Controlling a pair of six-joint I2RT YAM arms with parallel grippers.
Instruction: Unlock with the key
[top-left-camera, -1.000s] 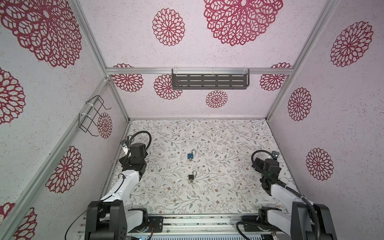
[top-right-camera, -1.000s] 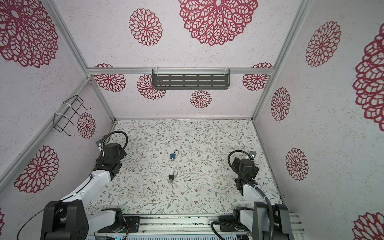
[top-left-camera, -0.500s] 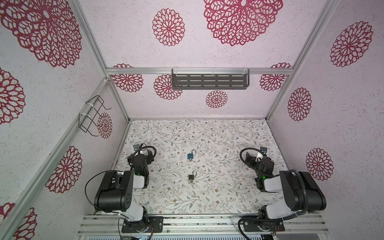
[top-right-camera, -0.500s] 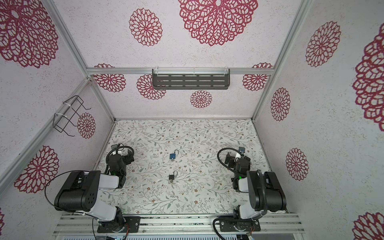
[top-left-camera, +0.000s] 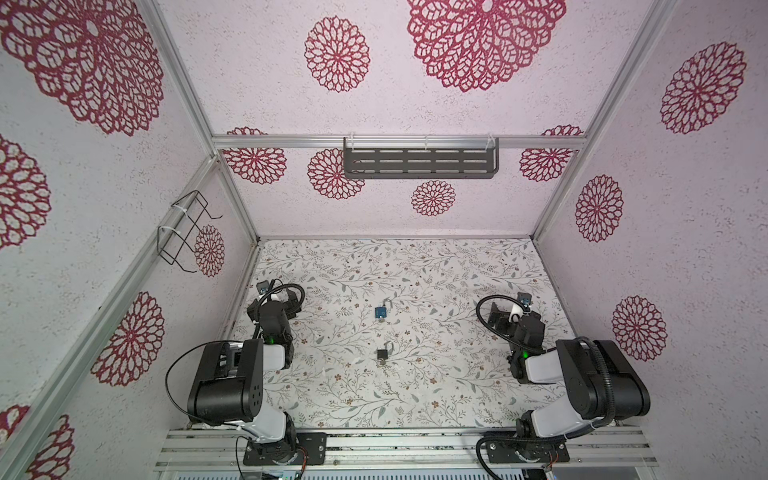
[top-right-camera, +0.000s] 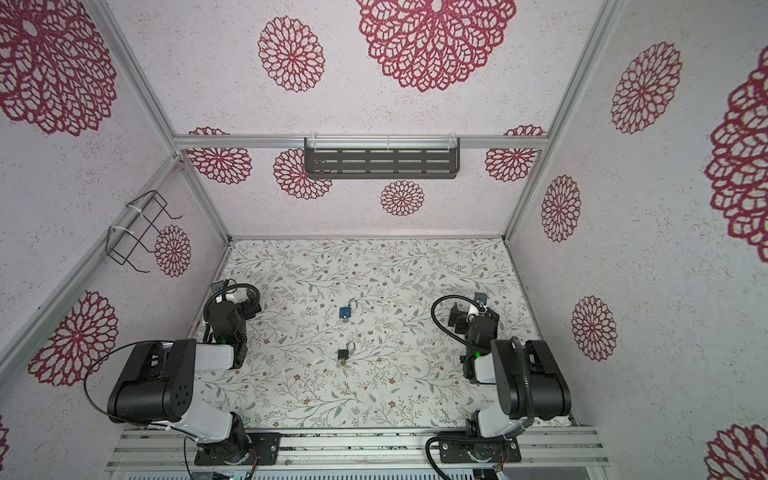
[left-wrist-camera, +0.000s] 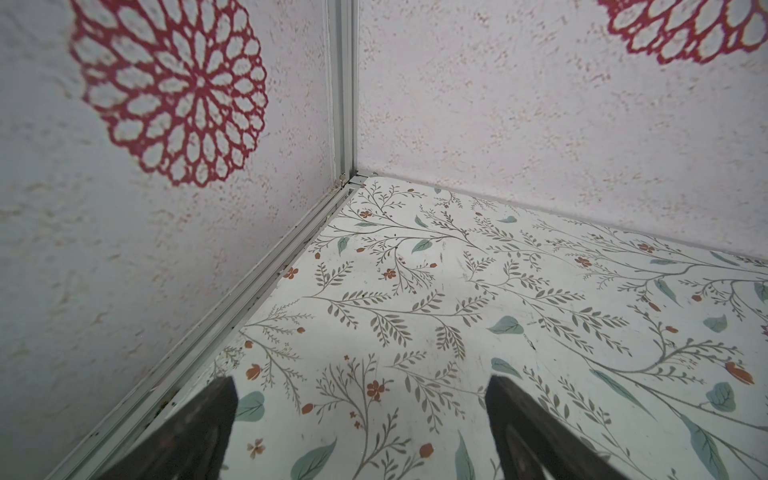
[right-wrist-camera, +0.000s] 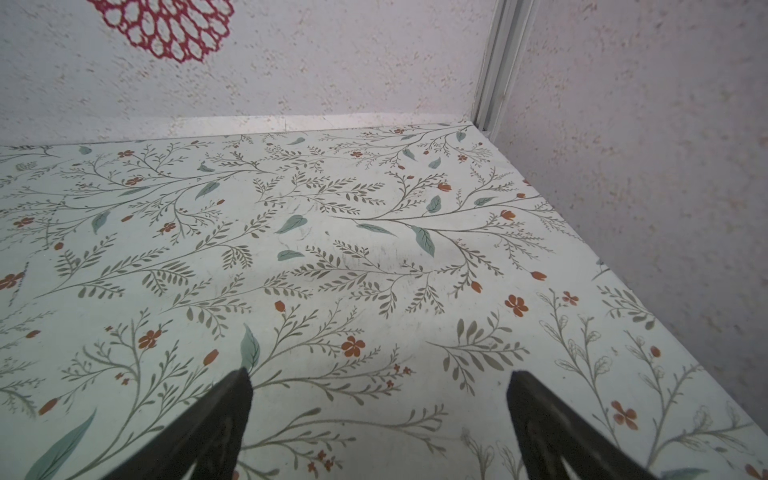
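Jaws on my left gripper (left-wrist-camera: 361, 432) and right gripper (right-wrist-camera: 378, 428) gape wide, empty. Small black padlock (top-left-camera: 382, 354) lies mid-table; its shackle perhaps stands open. Whichever lock needs opening, I should pin its body flat.

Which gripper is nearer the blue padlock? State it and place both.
Left. The left gripper sits left of the blue padlock, the right gripper farther off on its right; both are open and apart from it.

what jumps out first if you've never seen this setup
Big crimson rosettes cover the pale walls around a floral-print table. Mid-table lie two small padlocks, a blue padlock farther back and a black padlock nearer. The left gripper and right gripper are open and empty at the sides.
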